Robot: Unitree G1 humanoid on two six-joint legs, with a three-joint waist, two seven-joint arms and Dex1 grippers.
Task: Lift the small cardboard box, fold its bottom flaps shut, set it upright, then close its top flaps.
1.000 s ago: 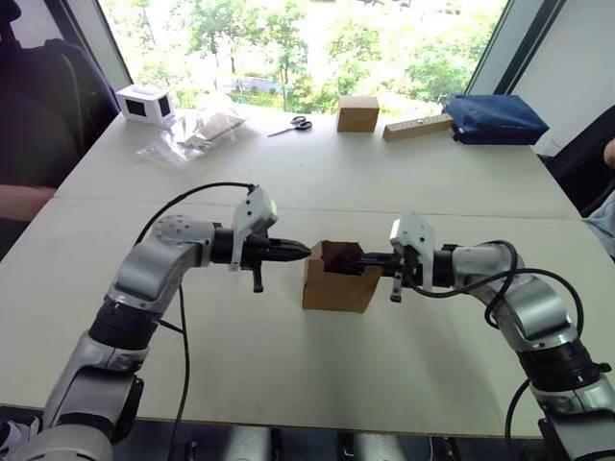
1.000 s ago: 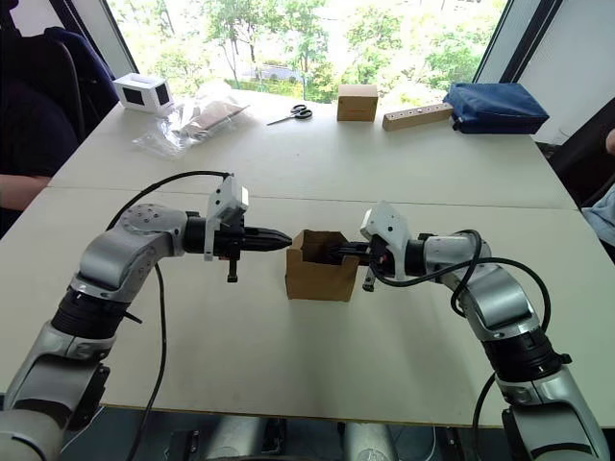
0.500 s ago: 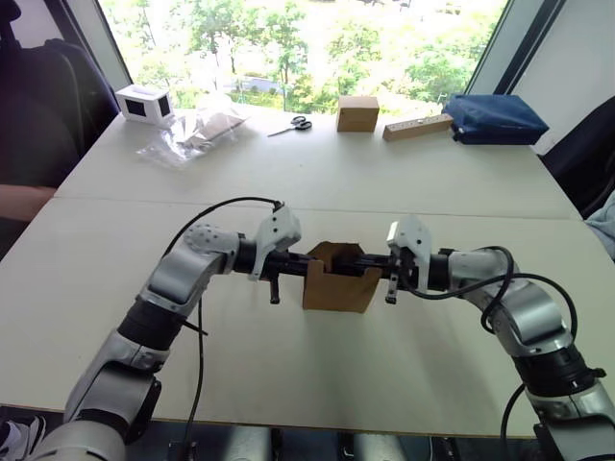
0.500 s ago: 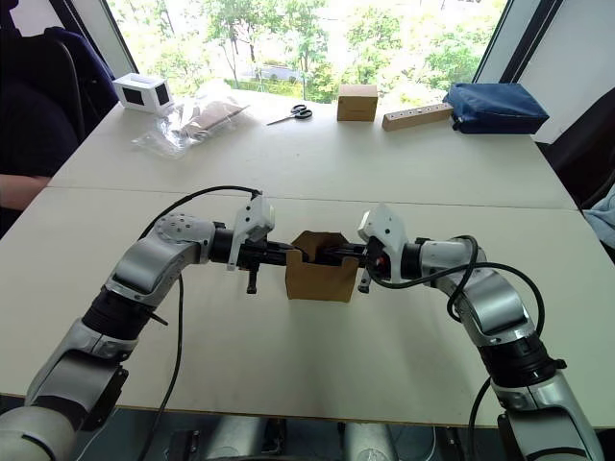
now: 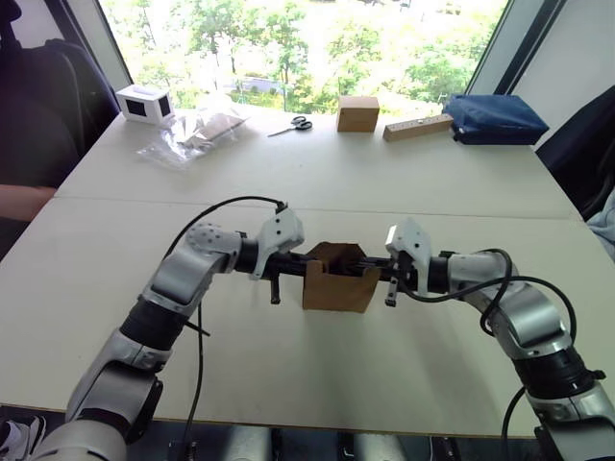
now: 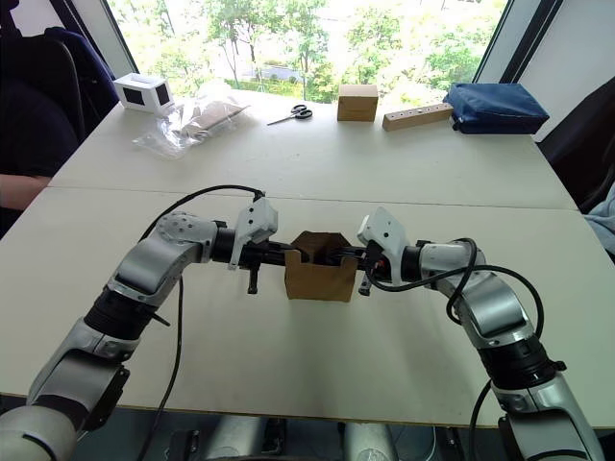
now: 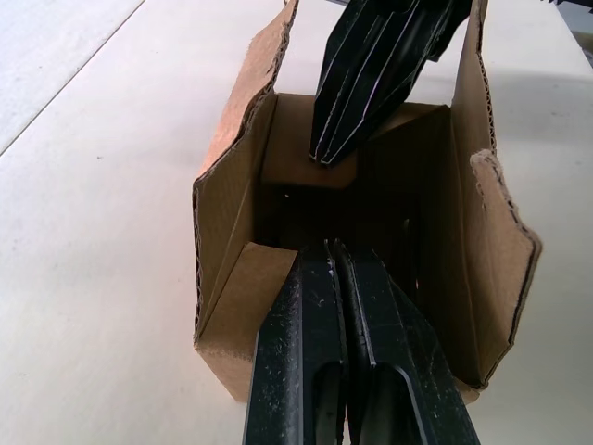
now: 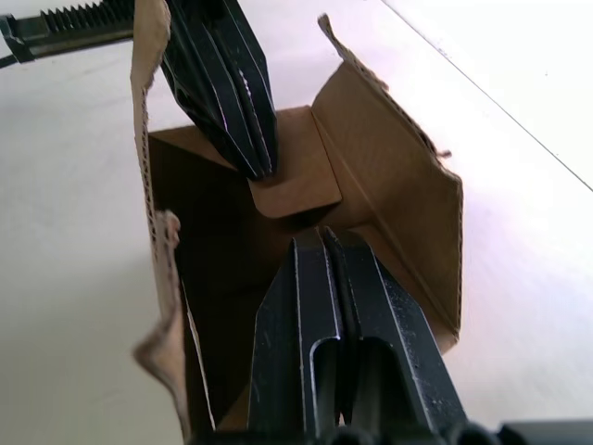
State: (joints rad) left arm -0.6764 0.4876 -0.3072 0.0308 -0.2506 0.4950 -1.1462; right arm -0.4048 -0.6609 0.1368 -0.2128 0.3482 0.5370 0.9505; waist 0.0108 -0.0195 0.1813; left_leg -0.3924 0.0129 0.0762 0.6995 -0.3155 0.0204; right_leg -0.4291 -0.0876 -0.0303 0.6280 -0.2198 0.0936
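From the head views, the box (image 5: 338, 279) sits on the table (image 5: 317, 182) just below centre, open side up, with the left gripper (image 5: 313, 258) entering from 9 o'clock and the right gripper (image 5: 366, 261) from 3 o'clock. A second ago the left gripper hung short of the box's 9 o'clock wall; it has since pushed over that wall and now meets the right one across the opening, while the right has barely shifted. At the table's far edge, toward 12 o'clock, the cube box (image 5: 357, 112) and scissors (image 5: 299, 123) lie well apart from the work. In the left wrist view, that gripper's fingers (image 7: 320, 343) are pressed together, holding nothing, and rest on a short end flap (image 7: 243, 292) bent inward; the right gripper's tip (image 7: 345, 130) presses the opposite end flap. The right wrist view agrees: its fingers (image 8: 320, 324) are closed and empty, the left's tip on the rounded tab (image 8: 287, 185). I judge the end flaps are going down first; the two long side flaps stand upright, yet to be folded.
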